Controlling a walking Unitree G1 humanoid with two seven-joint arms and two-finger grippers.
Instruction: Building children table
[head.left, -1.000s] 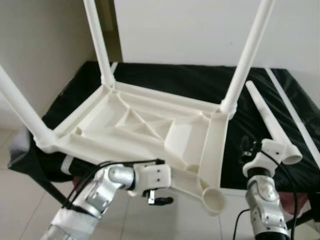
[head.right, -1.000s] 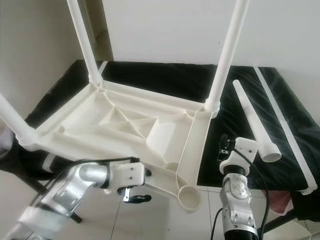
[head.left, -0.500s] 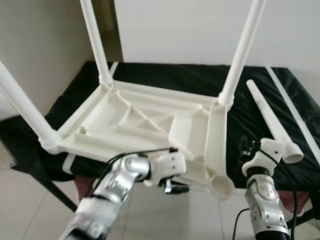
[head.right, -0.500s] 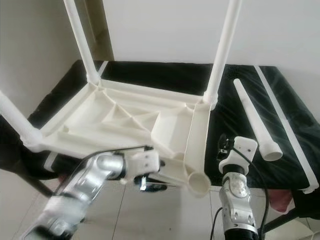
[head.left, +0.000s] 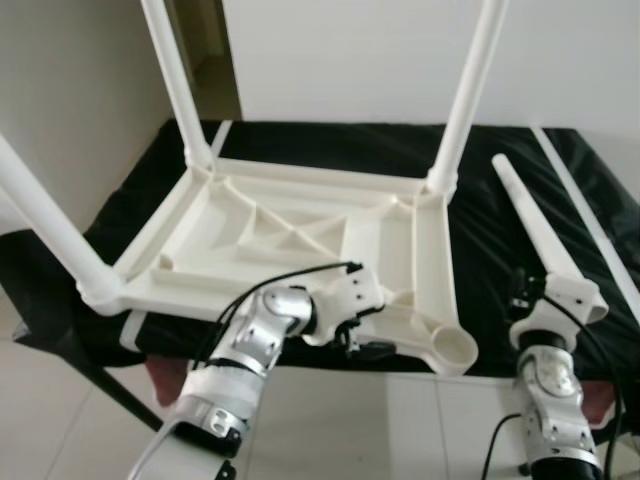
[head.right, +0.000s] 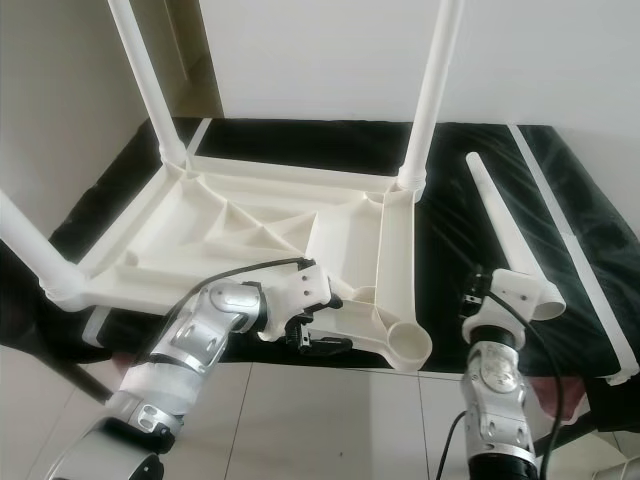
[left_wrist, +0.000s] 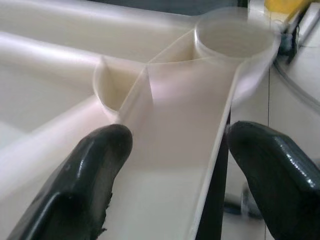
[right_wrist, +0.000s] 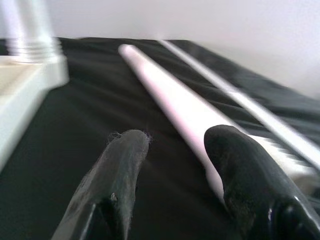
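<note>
**A:** White walls and pale floor tiles frame a low surface draped in black cloth (head.left: 330, 150). What lies on the cloth?

**B:** An upturned white plastic children's table top (head.left: 300, 240), ribbed underside facing up. Three white tubular legs already stand in its corners: two at the far corners, the far-left leg (head.left: 172, 75) and the far-right leg (head.left: 468, 95), both rising steeply, and the near-left leg (head.left: 45, 225), slanting up and out toward the robot's left.

**A:** And the fourth corner?

**B:** The near-right round socket (head.left: 453, 350) is open, with no leg in it. It sits just at the near edge of the cloth.

**A:** Where is the leg for it?

**B:** A loose white tapered leg (head.left: 535, 235) lies flat on the cloth to the right of the table top, apart from it. Its long axis runs from far to near, narrow tip pointing at the back wall, wide open end toward the robot.

**A:** What are the grippers doing?

**B:** The left gripper (left_wrist: 170, 165) straddles the near rail of the table top just beside the empty socket. One black finger (left_wrist: 85, 175) sits inside the rail, the other outside its edge, spread wide. Whether they actually press the plastic, I cannot tell. The right gripper (right_wrist: 175, 145) hovers at the wide end of the loose leg, fingers parted and holding nothing, one finger (right_wrist: 245, 165) in front of the leg.
</note>
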